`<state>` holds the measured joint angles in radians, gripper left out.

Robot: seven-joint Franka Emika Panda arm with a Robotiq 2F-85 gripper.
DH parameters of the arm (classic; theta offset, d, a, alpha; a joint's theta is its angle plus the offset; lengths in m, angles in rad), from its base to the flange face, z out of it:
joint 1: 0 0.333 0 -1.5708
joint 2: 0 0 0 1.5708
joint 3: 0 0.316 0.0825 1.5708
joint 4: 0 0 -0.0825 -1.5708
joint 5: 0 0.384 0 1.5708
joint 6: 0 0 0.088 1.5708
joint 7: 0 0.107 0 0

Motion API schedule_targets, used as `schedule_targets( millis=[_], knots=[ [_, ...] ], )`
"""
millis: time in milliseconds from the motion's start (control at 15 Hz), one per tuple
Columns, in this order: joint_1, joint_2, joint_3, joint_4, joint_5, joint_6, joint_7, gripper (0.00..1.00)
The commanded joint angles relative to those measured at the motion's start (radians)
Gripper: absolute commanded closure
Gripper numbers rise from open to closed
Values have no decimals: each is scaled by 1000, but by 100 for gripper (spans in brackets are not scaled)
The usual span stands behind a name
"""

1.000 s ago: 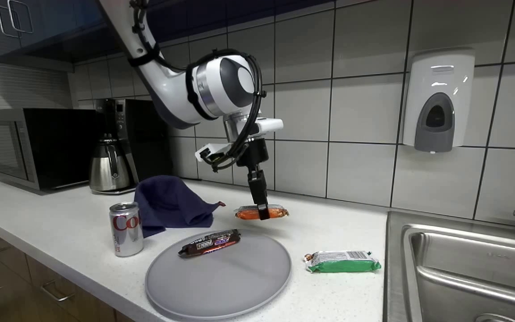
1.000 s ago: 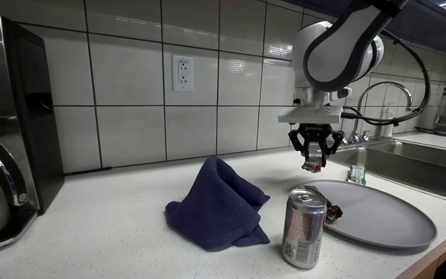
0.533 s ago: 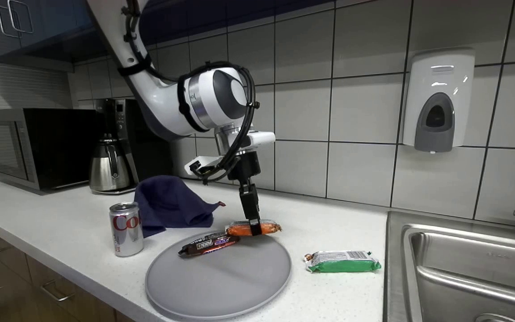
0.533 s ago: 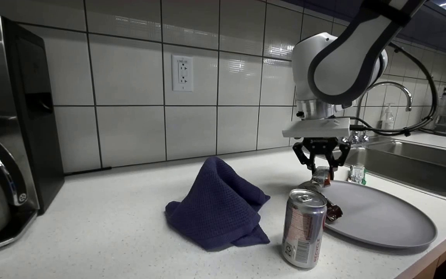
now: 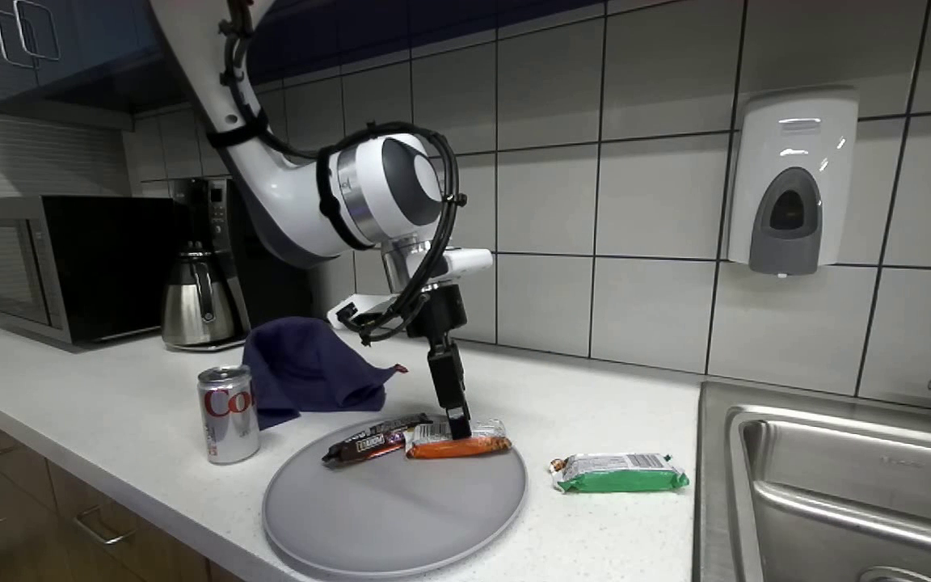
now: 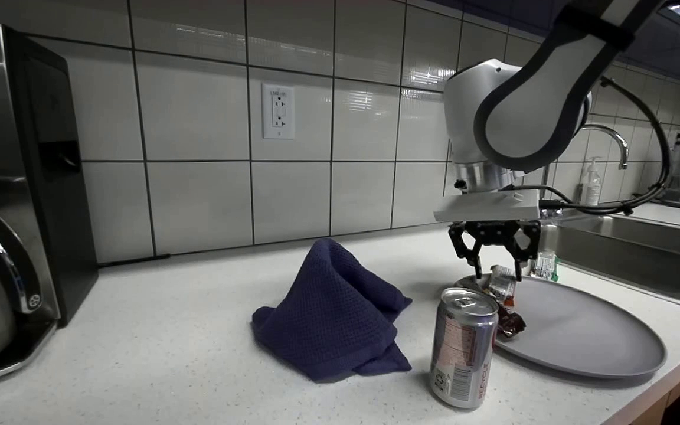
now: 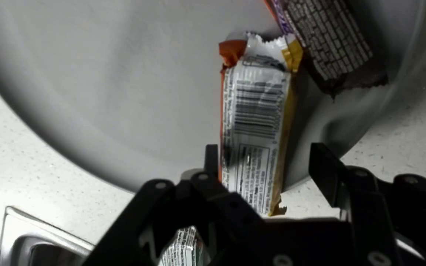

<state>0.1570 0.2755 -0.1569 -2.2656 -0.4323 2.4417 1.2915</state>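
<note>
A white speckled countertop [image 5: 595, 541] supports the round matte-gray plate [image 5: 385, 509] beneath my black gripper [image 6: 499, 277]. I have its fingers [image 7: 325, 173] apart; the oblong orange-and-white wrapped bar [image 7: 257, 111] lies on the plate between them.

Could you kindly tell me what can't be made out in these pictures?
Fine print on the orange bar: too small and blurred to read, even in the wrist view.
Part of the green bar: hidden in the wrist view by the gripper.
One end of the brown bar: cut off by the wrist view's top edge.
Part of the gray plate: behind the soda can in an exterior view.
</note>
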Motion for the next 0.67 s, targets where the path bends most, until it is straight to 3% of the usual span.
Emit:
schedule_targets(
  millis=[0,600],
  knots=[
    [1,-16,7,-11,-34,-19,36,3],
    [-13,-1,18,-7,-6,-3,2,0]
  ],
)
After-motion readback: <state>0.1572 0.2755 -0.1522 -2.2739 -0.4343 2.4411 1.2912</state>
